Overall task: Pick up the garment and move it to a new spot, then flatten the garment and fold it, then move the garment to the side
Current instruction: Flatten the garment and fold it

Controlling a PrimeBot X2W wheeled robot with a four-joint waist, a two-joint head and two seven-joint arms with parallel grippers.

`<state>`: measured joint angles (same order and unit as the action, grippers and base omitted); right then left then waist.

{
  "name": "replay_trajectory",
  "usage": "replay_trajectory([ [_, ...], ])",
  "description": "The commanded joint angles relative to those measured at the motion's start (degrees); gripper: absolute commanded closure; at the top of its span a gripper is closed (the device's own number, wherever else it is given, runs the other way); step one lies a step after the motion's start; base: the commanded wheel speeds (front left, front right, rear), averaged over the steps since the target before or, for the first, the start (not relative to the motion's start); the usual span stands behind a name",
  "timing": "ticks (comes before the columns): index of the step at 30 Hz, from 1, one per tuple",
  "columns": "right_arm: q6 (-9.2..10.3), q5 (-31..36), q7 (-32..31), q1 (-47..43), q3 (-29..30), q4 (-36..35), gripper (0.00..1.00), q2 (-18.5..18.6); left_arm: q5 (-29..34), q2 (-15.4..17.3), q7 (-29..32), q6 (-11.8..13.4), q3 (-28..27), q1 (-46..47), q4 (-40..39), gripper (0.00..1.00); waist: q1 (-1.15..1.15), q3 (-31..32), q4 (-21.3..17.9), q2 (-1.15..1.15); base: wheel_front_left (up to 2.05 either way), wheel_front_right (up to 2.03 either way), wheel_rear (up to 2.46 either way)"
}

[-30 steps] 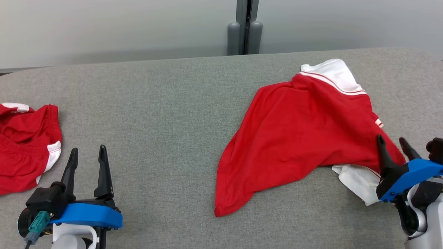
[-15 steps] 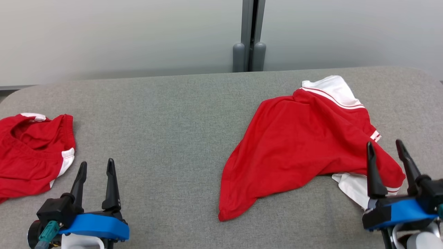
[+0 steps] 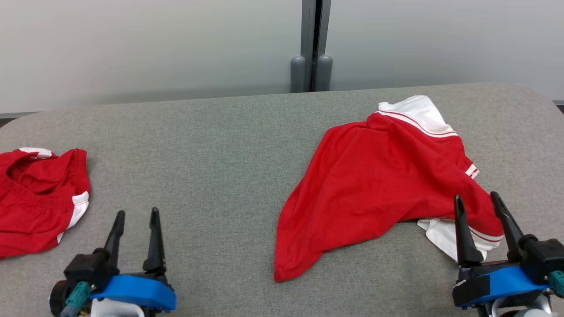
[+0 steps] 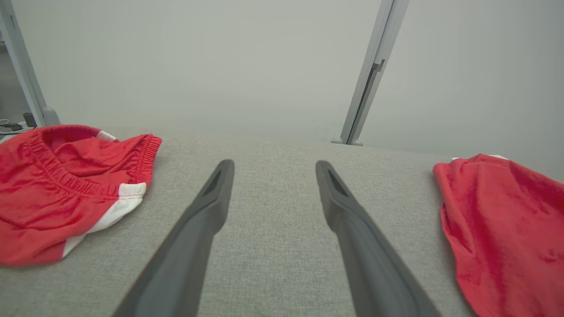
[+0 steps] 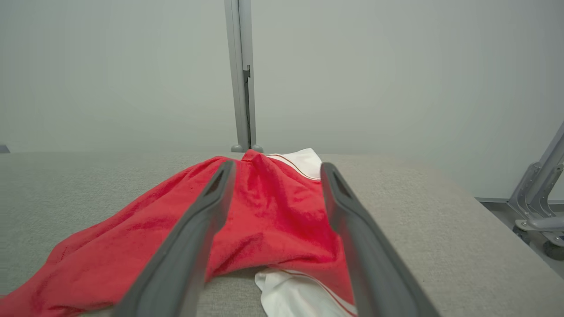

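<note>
You have the garment point(image 3: 379, 185) lying crumpled on the grey table point(image 3: 211, 145), right of centre in the head view. It is red, with a white panel edged in thin stripes at its upper right end. A white fold pokes out from under the red at the lower right. Its lowest red corner reaches down toward the bottom middle of the frame.

Your right gripper point(image 3: 476, 196) sits at the lower right of the head view, its two dark fingers spread wide and pointing up the frame. Their tips overlap the garment's lower right edge there; they are above the cloth, not touching it. In the right wrist view the red cloth shows between and beyond the fingers, and nothing is pinched.

Your left gripper point(image 3: 137, 212) is at the lower left, also released, with its fingers apart over bare table and well apart from the garment.

A second red garment point(image 3: 39, 198) with white trim and an elastic waistband lies bunched at the left edge of the head view, near the left gripper but not touching it. Behind the table stands a pale wall point(image 3: 132, 44) with a grey post point(image 3: 311, 39) at top centre.
</note>
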<state>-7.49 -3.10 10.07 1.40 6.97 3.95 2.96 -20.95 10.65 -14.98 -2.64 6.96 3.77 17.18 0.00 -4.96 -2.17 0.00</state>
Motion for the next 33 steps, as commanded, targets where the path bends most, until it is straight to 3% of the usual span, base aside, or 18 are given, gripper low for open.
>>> replay_trajectory([
  [1, 0.0, -0.39, -0.25, -0.46, -0.75, -0.77, 0.0, -0.08, 0.51, -0.4, 0.26, -0.64, 1.17, 1.78, 0.5, 0.0, 0.0, -0.4, -0.21, 0.0, 0.0, 0.0, 0.0],
  [9, 0.0, -1.48, -1.0, 1.74, -4.68, -0.96, 0.0, -0.06, 1.72, -4.04, 5.04, -4.09, 11.73, 9.86, 7.94, 0.0, 0.0, -2.42, -2.42, 0.0, 0.0, 0.0, 0.0],
  [16, 0.0, -2.69, -0.33, 3.13, -7.93, -0.32, 0.0, -0.05, -1.28, -6.34, 10.59, -4.95, 20.78, 17.38, 16.55, 0.0, 0.0, -4.32, -5.17, 0.0, 0.0, 0.0, 0.0],
  [28, 0.0, -4.69, 1.22, 4.68, -10.01, 1.54, 0.0, -0.05, -3.93, -7.04, 17.46, -4.38, 24.61, 24.33, 29.03, 0.0, 0.0, -6.52, -8.48, 0.0, 0.0, 0.0, 0.0],
  [29, 0.0, -4.84, 1.31, 4.74, -9.98, 1.66, 0.0, -0.05, -4.16, -7.1, 17.97, -4.46, 24.87, 24.49, 29.73, 0.56, 0.0, -6.56, -8.57, 0.0, 0.0, 0.0, 0.0],
  [30, 0.0, -4.94, 1.48, 4.77, -9.95, 1.81, 0.0, -0.05, -4.31, -7.12, 18.07, -4.51, 25.07, 24.63, 30.21, 1.0, 0.0, -6.57, -8.62, 0.0, 0.0, 0.0, 0.0],
  [33, 0.0, -5.14, 1.69, 4.79, -9.86, 1.98, 0.0, -0.05, -4.39, -7.02, 17.16, -4.31, 24.99, 25.09, 30.78, 1.0, 0.0, -6.56, -8.61, 0.0, 0.0, 0.0, 0.0],
])
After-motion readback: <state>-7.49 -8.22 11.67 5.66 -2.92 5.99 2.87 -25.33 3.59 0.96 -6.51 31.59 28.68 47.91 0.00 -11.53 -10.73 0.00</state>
